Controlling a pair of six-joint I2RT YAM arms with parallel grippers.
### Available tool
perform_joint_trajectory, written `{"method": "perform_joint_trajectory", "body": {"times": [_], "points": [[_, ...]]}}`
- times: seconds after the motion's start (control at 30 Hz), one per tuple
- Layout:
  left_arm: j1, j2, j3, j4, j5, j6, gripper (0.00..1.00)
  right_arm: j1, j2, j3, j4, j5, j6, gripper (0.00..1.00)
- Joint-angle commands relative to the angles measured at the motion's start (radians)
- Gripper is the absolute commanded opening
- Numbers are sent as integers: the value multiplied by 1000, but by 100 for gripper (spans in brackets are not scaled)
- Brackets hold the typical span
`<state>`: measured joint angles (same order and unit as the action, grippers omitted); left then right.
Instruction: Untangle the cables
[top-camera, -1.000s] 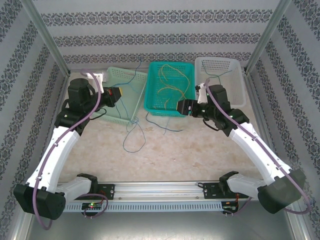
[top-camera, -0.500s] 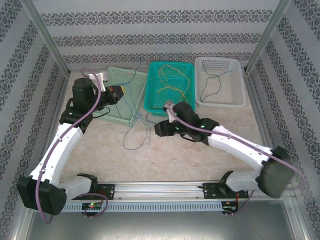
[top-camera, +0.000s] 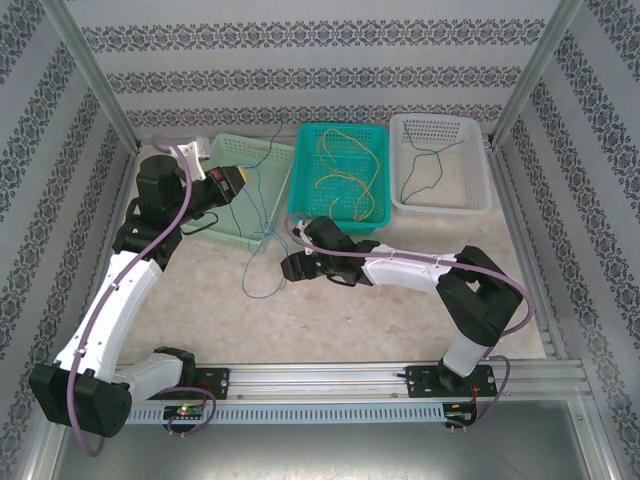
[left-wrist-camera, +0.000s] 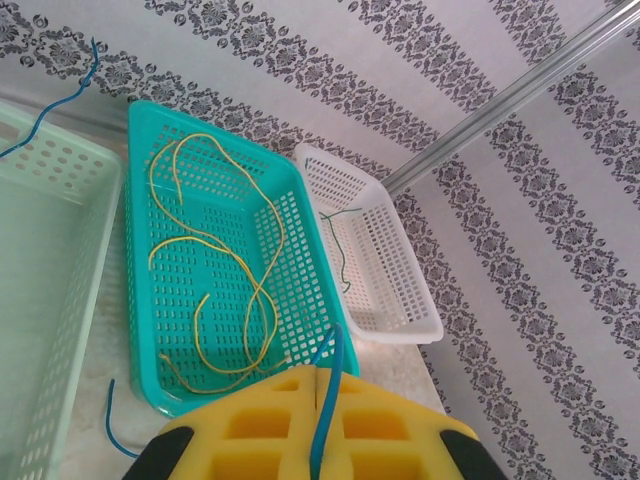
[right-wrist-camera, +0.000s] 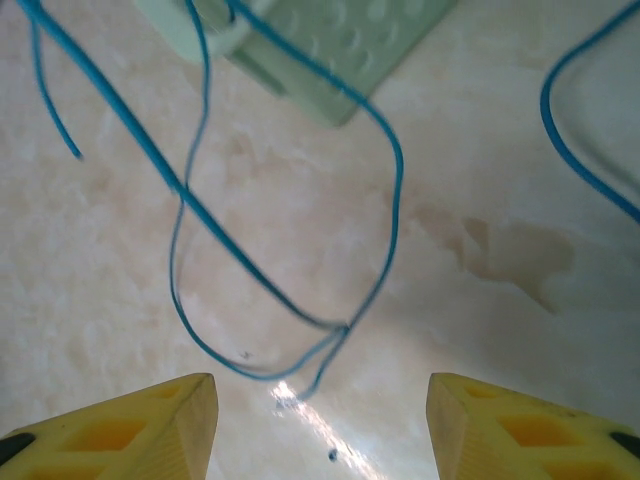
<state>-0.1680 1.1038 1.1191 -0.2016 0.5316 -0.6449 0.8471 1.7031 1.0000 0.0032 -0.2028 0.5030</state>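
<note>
- We are seeing the right gripper (top-camera: 290, 266) reaching much farther left than a second ago. It was then at the front of the teal basket (top-camera: 298, 195); now it is hanging low over the table (top-camera: 350, 325), just short of the loop of the blue cable (right-wrist-camera: 180, 187).
- Its jaws are standing spread, with nothing between them.
- The left gripper (top-camera: 232, 183) is staying above the pale green basket (top-camera: 262, 150), jaws pressed together and pinching the blue cable, which is trailing down to the table.
- The yellow cables (left-wrist-camera: 195, 238) are lying in the teal basket, and the green cable (left-wrist-camera: 338, 250) in the white basket (top-camera: 465, 165).
- We are looking at a pale, marbled table, enclosed by striped patterned walls (top-camera: 300, 60) and slanting metal posts (top-camera: 97, 85).
</note>
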Motion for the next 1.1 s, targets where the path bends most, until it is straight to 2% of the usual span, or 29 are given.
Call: {"method": "perform_joint_trajectory", "body": {"times": [0.0,0.1,0.2,0.27,0.37,0.47,0.63,0.73,0.8,0.93,1.07], "points": [[1,-29,23,23,16,-22,4,8,17,43,83,5,10,58],[1,-37,19,23,19,-27,4,9,47,77,75,30,-16,57],[1,-41,19,22,22,-37,4,7,77,120,77,55,-39,52],[1,-44,22,21,24,-39,4,7,96,155,61,81,-61,42],[1,-44,35,-17,10,-17,5,6,91,173,41,76,-79,20],[3,-42,55,-72,-18,18,6,6,60,145,21,83,-90,8],[4,-21,97,-113,-45,49,8,0,2,99,-13,83,-87,8],[5,-6,140,-173,-85,90,9,-6,-26,80,-32,83,-91,1],[21,-4,167,-199,-113,114,9,-15,-47,61,-40,82,-89,0],[113,1,254,-237,-132,156,9,-60,-123,-29,-58,82,-69,0],[225,41,429,-300,-147,209,10,-140,-248,-179,-62,95,-21,0]]}}
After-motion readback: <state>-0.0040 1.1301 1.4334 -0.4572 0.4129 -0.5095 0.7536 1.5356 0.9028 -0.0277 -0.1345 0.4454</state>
